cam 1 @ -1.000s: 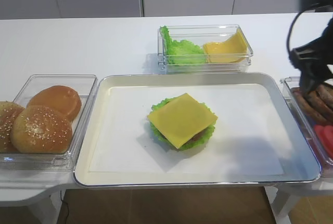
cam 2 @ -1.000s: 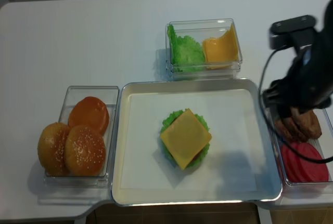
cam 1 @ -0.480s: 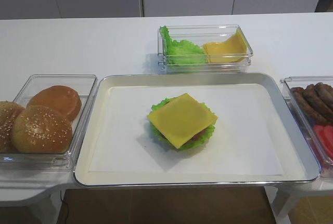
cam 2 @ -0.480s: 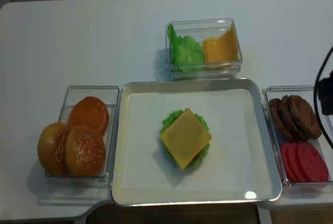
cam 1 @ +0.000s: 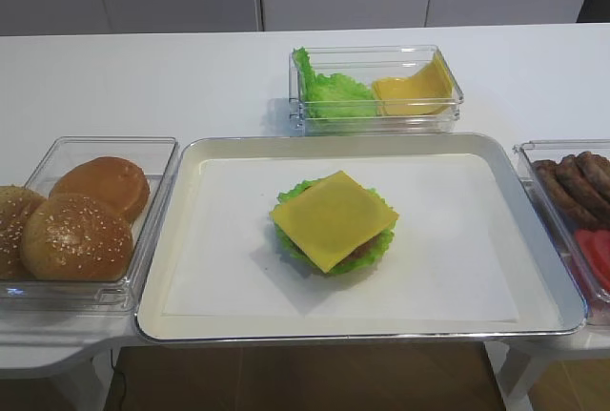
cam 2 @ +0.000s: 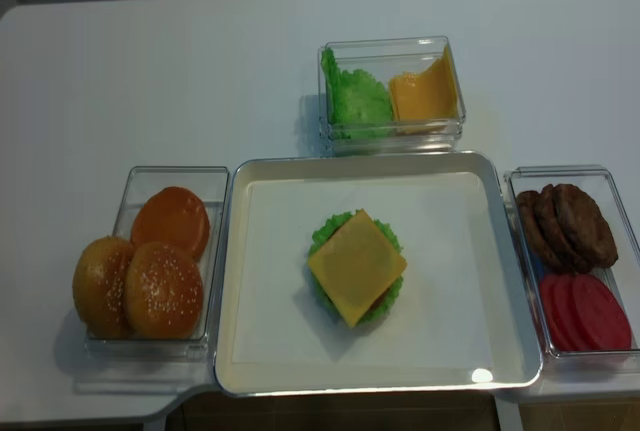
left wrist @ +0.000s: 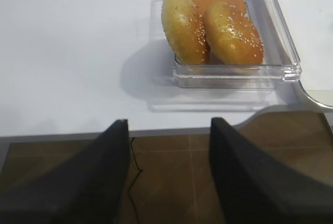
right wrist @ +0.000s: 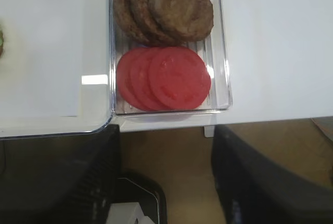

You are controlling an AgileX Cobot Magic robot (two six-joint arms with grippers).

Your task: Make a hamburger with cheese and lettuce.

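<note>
Hamburger (cam 2: 356, 269) sits mid-tray (cam 2: 480, 251), cheese (cam 2: 356, 266) square on top, lettuce (cam 2: 322, 234) frill poking out around it; patty barely shows.

Both arms are out of the high views. Left gripper (left wrist: 169, 177) hangs at 6 o'clock of the buns (left wrist: 213, 24), right gripper (right wrist: 164, 182) at 6 o'clock of the tomato slices (right wrist: 164, 78). On each, only dark finger bases show, set apart and empty, probably open.

Risk: top bun pressed down off-centre skids the slick cheese sideways and tips the stack.
</note>
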